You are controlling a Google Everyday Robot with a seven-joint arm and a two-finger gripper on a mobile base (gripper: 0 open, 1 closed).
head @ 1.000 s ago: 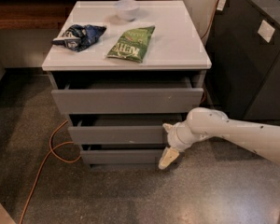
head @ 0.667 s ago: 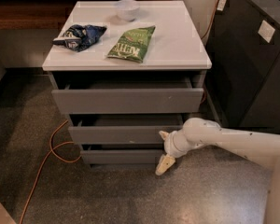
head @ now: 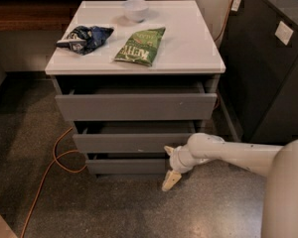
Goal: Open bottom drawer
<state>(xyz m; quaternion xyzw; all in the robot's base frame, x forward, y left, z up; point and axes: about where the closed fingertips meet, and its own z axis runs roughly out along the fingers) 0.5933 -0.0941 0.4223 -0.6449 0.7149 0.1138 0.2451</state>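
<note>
The bottom drawer (head: 125, 166) is the lowest and narrowest grey front of the white-topped cabinet, just above the floor, and it stands out only slightly. My gripper (head: 169, 165) is at the drawer front's right end, on a white arm reaching in from the right. It is open. One fingertip (head: 167, 149) sits above the front's top edge and the other (head: 170, 181) hangs below it near the floor. The drawer's inside is hidden.
The middle drawer (head: 134, 143) and top drawer (head: 136, 106) stand slightly out above it. A white bowl (head: 136, 9), a blue bag (head: 84, 37) and a green bag (head: 140, 45) lie on the top. An orange cable (head: 47, 175) runs over the floor at left. A dark cabinet (head: 268, 68) stands at right.
My gripper has moved down at the right end of the bottom drawer front. The drawers have not moved.
</note>
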